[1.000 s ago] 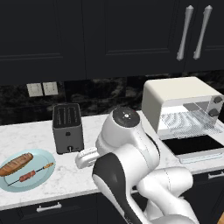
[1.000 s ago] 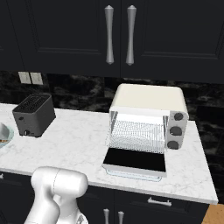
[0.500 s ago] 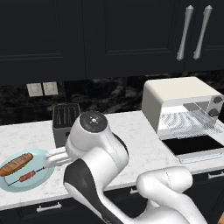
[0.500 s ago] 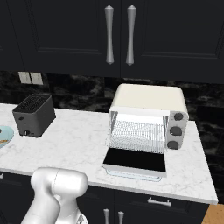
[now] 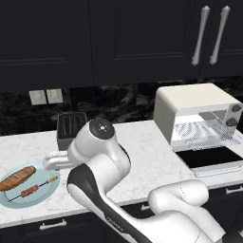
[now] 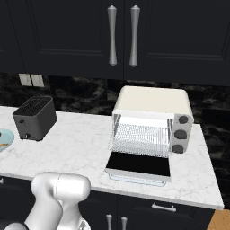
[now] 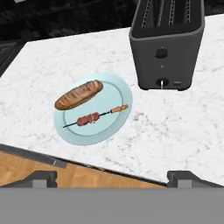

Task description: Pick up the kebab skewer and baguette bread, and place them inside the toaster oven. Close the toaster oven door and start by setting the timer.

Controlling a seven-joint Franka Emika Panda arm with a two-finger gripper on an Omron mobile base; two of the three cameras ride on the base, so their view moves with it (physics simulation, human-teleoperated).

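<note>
The baguette bread [image 7: 78,94] and the kebab skewer [image 7: 94,117] lie side by side on a pale blue plate [image 7: 89,132]. In the left base view the plate [image 5: 45,194] sits at the counter's left end, with the baguette bread [image 5: 18,178] behind the kebab skewer [image 5: 34,190]. My gripper [image 7: 114,179] hangs above the counter's front edge, open wide and empty, a little short of the plate. Its white hand [image 5: 56,162] hovers just right of the plate. The toaster oven [image 5: 193,113] stands at the right, its door [image 5: 211,159] folded down flat and the wire rack showing.
A dark grey slot toaster [image 7: 166,41] stands just behind and to the right of the plate, also seen as the slot toaster [image 6: 35,117]. The toaster oven [image 6: 152,117] with its lowered door [image 6: 139,165] takes the right of the counter. Dark cabinets hang above.
The arm has swung left from the counter's middle toward the plate, and the hand now hovers beside it. The jaws have stayed open. The food has not moved.
</note>
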